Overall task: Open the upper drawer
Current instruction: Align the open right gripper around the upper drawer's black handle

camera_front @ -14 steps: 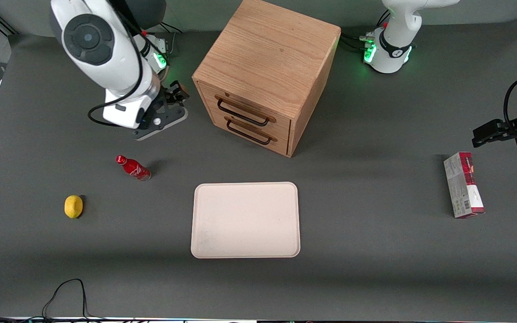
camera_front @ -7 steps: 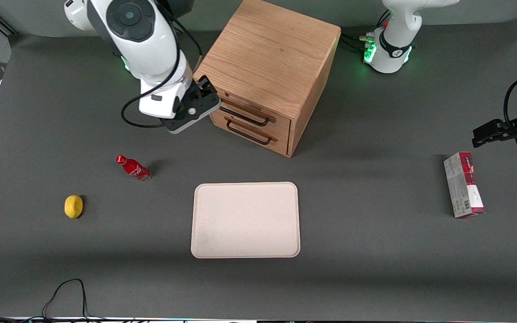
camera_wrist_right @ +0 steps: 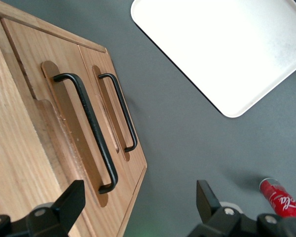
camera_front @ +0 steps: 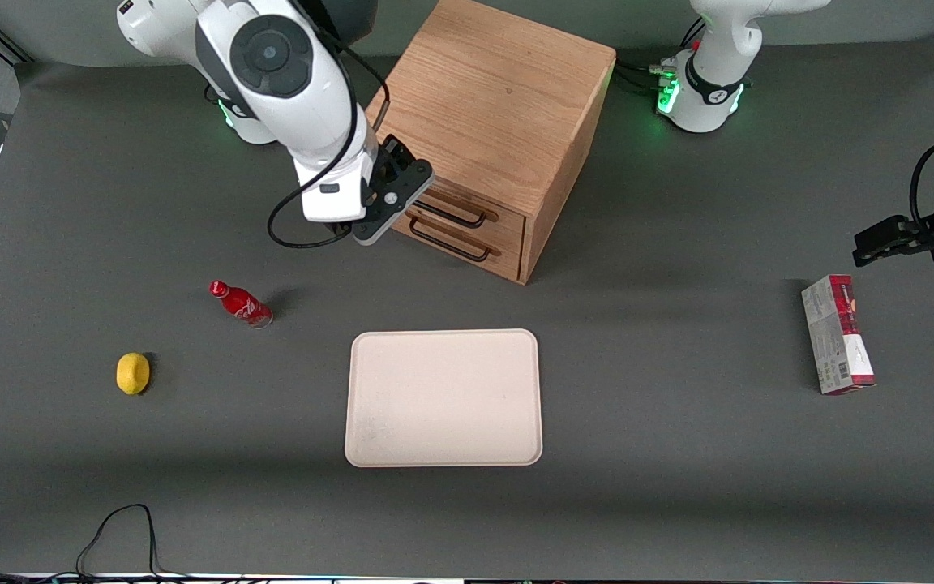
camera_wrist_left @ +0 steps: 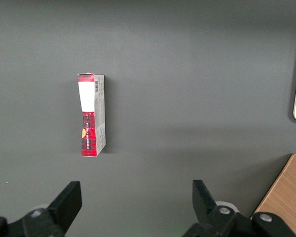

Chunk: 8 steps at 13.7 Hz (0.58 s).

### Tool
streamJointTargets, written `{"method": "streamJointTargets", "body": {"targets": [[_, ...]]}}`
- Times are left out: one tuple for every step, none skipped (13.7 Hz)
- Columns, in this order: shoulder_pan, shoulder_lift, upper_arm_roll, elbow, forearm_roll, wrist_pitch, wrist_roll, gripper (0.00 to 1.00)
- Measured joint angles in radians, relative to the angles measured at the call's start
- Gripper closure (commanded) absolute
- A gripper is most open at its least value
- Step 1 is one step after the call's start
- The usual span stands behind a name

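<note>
Right arm's hand [camera_front: 396, 180] is at the working-arm end of the oak-wood cabinet [camera_front: 490, 105] front, well above the drawers, fingers [camera_wrist_right: 73, 200] spread wide and holding nothing; in the wrist view the handles sit ahead of the gap, no contact yet. Upper drawer [camera_front: 455, 203] is shut flush, top of the two, its thin black metal bar handle [camera_wrist_right: 89, 129] standing proud of a routed recess in the wood. Judgement: rigid wooden box on runners, modest weight, should slide straight out if pulled square; off-axis pull likely binds it or drags the cabinet across the dark grey desk [camera_front: 678, 454]. Take hold mid-span of the bar, fingers above and below it, there's clearance in the recess. Bar is smooth and thin, so close firmly or hook it. Lower drawer handle [camera_wrist_right: 120, 110] is just beside and looks identical, so easy to grab the wrong one. White rectangular tray [camera_front: 443, 397] lies nearer the front camera, apart from the cabinet.
</note>
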Motion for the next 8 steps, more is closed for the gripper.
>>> {"method": "streamJointTargets", "body": {"targets": [[-0.004, 0.001, -0.002, 0.0, 0.004, 0.006, -0.009, 0.0], [-0.003, 0.002, -0.001, 0.0, 0.005, 0.017, -0.013, 0.0], [-0.002, 0.004, 0.001, 0.0, 0.006, 0.026, -0.013, 0.0], [0.0, 0.007, 0.003, 0.0, 0.006, 0.036, -0.013, 0.0], [0.002, 0.009, 0.004, 0.0, 0.006, 0.054, -0.013, 0.0], [0.003, 0.01, 0.005, 0.0, 0.006, 0.071, -0.013, 0.0], [0.003, 0.012, 0.005, 0.0, 0.006, 0.087, -0.014, 0.0], [0.004, 0.014, 0.006, 0.0, 0.006, 0.099, -0.014, 0.0]]}}
